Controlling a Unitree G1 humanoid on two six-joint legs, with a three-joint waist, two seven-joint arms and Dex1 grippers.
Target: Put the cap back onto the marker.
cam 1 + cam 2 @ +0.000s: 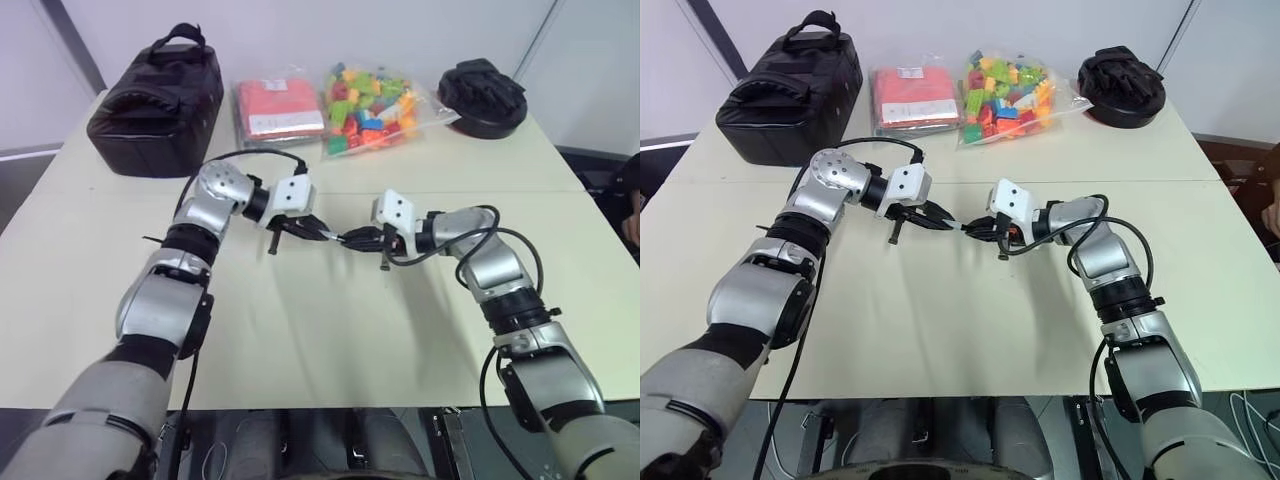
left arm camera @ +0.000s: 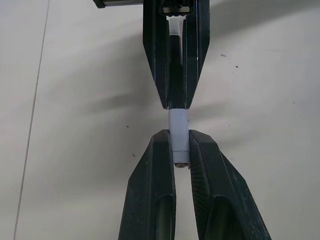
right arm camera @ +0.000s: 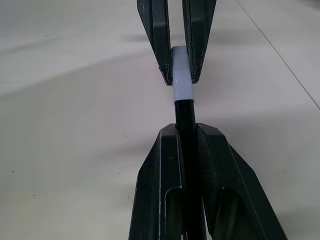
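Cap (image 2: 178,135) in left jaws, seated on marker (image 3: 186,125); whitish end visible left wrist.

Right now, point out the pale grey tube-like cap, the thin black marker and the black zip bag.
cap (image 2: 178,137): left wrist view, mid tube.
marker (image 3: 185,120): right wrist view, black shaft.
bag (image 1: 160,100): left eye view, top panel.

No lettering, number, brand or sign can be read anywhere. The red packet (image 1: 277,108) at the far side of the surface (image 1: 300,340) carries a pale label — its print is too small to make out — and the bag of bricks (image 1: 372,108) shows none.
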